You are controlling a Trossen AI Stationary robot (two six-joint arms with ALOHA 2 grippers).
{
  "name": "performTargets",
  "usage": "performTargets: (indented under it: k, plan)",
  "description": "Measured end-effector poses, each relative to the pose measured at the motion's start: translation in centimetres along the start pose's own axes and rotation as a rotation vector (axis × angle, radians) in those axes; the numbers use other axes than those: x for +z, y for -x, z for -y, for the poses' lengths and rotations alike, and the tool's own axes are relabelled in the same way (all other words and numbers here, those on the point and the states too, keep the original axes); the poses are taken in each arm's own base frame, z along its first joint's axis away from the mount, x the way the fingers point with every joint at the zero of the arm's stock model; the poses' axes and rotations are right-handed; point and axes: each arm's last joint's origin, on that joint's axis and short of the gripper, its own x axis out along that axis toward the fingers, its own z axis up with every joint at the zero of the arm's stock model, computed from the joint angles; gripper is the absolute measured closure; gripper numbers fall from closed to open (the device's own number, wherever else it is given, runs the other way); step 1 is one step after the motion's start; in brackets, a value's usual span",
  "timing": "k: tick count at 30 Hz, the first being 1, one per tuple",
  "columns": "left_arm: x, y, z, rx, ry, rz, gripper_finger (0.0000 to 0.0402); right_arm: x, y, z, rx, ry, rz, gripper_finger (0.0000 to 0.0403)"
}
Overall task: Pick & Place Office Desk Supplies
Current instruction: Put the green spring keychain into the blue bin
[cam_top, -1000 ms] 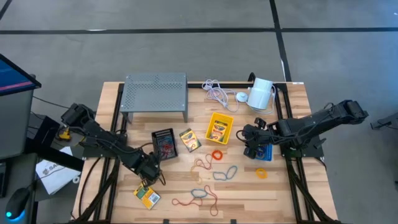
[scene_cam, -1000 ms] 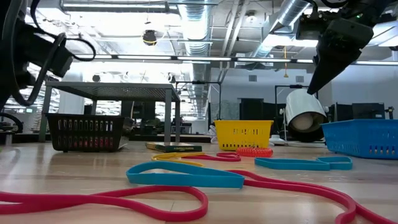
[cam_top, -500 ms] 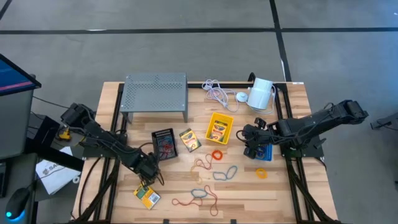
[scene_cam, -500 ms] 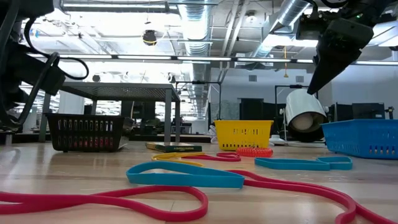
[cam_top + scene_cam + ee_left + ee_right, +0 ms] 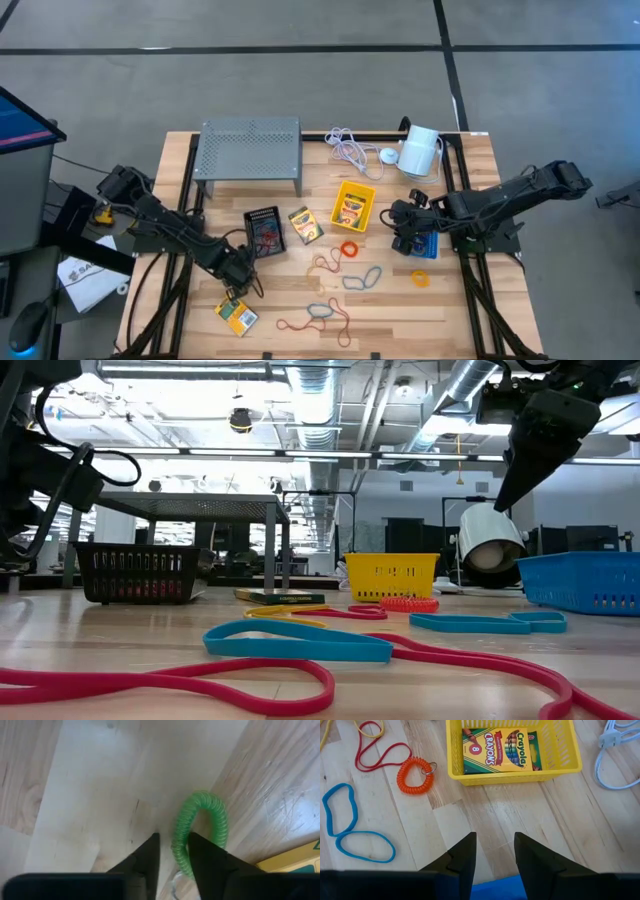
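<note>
From above, the left gripper (image 5: 238, 283) sits low at lower left of the wooden table (image 5: 480, 150), just above a yellow-green crayon box (image 5: 236, 316). The right gripper (image 5: 404, 232) hovers right of centre beside the blue plastic bin (image 5: 427, 245). The black mesh bin (image 5: 265, 230) and yellow mesh bin (image 5: 353, 204) lie mid-table, with coloured rubber-band loops (image 5: 345, 280) spread below them.

At table height, a blue band (image 5: 300, 642) and a red band (image 5: 170, 678) fill the foreground; the right gripper (image 5: 508, 485) hangs at upper right.

In the left wrist picture, the dark fingers (image 5: 145, 862) straddle one side of a green coiled loop (image 5: 200, 832), narrowly parted; whether they pinch it I cannot tell.

In the right wrist picture, the fingers (image 5: 462, 860) stand apart and empty; a second crayon box (image 5: 496, 750) lies in the yellow bin, an orange coiled loop (image 5: 415, 775) to its left.
</note>
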Motion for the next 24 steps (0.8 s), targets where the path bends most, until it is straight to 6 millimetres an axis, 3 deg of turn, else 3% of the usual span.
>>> performTargets:
  k: [5,16,24]
  plan:
    - [0.0,0.0,0.1,-0.023,0.003,-0.023,0.0387,0.0,0.0,0.0,0.000,0.000,0.000,0.0275]
    - [-0.1,0.4,0.1,-0.060,0.003,-0.027,0.0397,0.0,0.0,0.0,0.000,0.000,0.000,0.0275]
    - [-0.5,2.5,-0.1,-0.138,-0.007,0.032,0.0400,0.0,0.0,0.0,-0.001,0.000,-0.001,0.0275]
